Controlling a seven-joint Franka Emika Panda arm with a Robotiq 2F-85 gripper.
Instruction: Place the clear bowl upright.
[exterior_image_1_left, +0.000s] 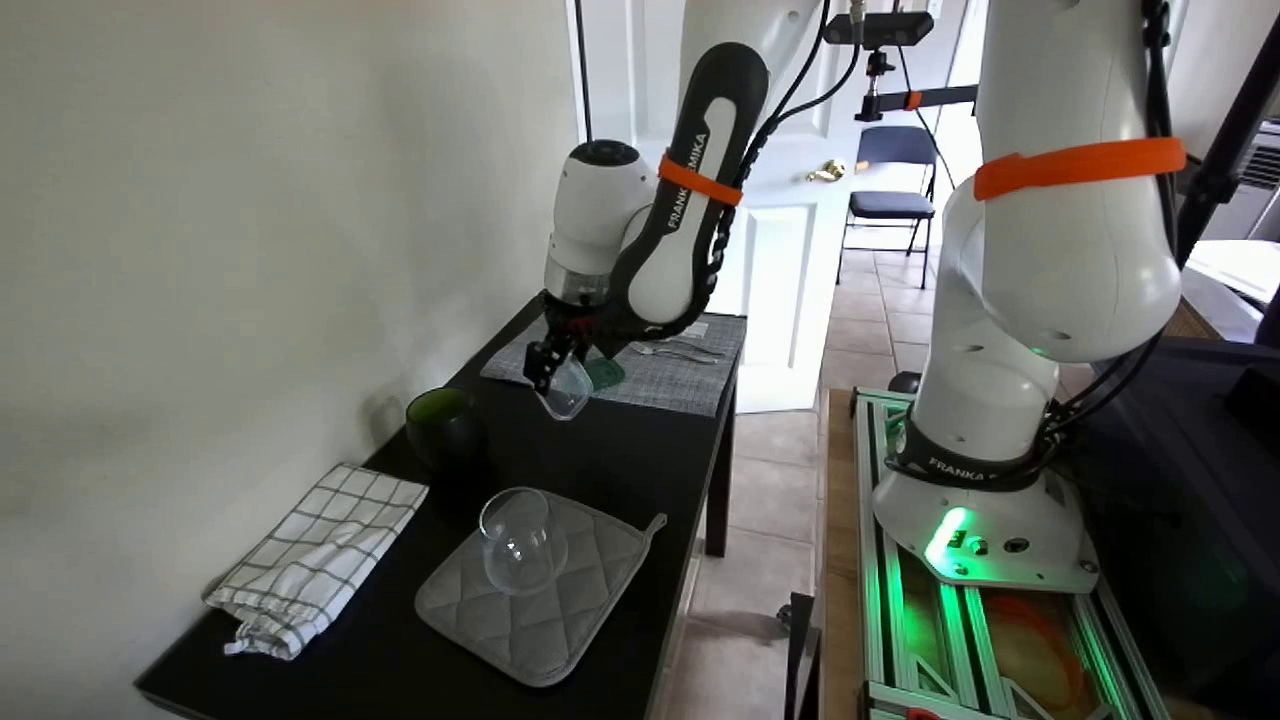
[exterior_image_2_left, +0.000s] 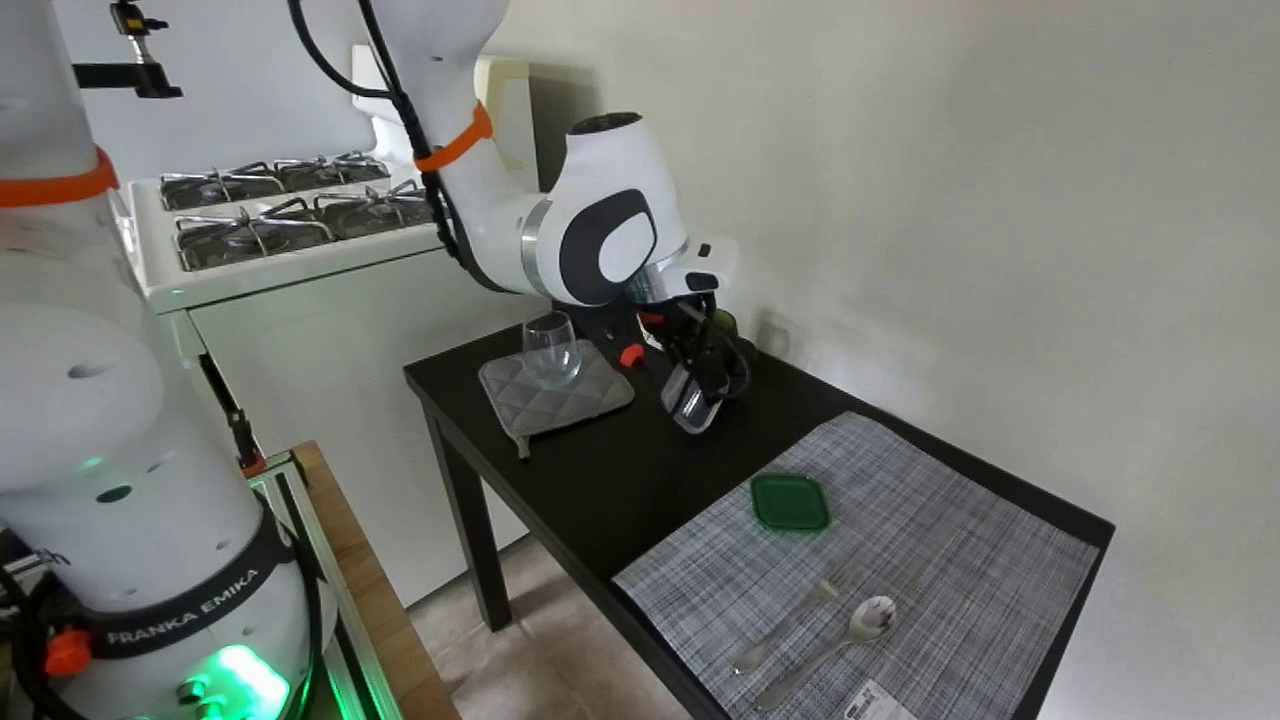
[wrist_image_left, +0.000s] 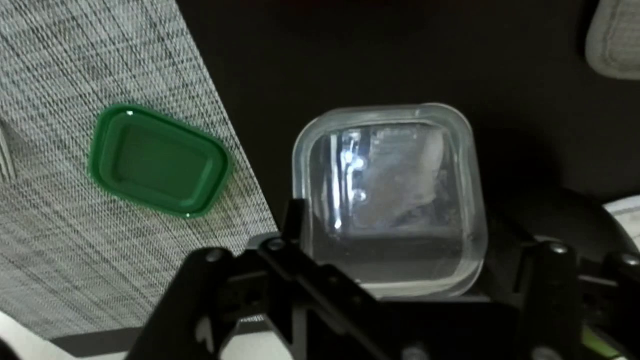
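- Filling the middle of the wrist view, the clear bowl (wrist_image_left: 385, 200) sits between the two sides of the claw (wrist_image_left: 410, 225), which is clamped on it. One finger (wrist_image_left: 295, 222) overlaps the bowl's side; the far contact is too dark to see well.
- Behind the bowl in the wrist view spreads the dark counter (wrist_image_left: 390, 55). A green lid-like piece (wrist_image_left: 162, 160) rests on a grey woven placemat (wrist_image_left: 55, 240). The tines of a fork (wrist_image_left: 5, 155) show at the edge, and a corner of a pot holder (wrist_image_left: 617, 45) at the upper corner.
- In an exterior view, the bowl hangs tilted at the claw, raised over the counter near the placemat's edge. A dark green cup (exterior_image_1_left: 447, 435) stands near the wall (exterior_image_1_left: 300, 200), beside a folded checked cloth (exterior_image_1_left: 320, 550). A clear glass (exterior_image_1_left: 523, 545) stands on the quilted pot holder.
- In an exterior view with a stove (exterior_image_2_left: 270, 235) in the background, the bowl is likewise tilted, between pot holder and placemat; which way its mouth faces I cannot tell. The spoon (exterior_image_2_left: 868, 625) and fork lie side by side on the placemat, near a white label (exterior_image_2_left: 875, 703). A small red piece (exterior_image_2_left: 631, 355) sits just beside the pot holder.
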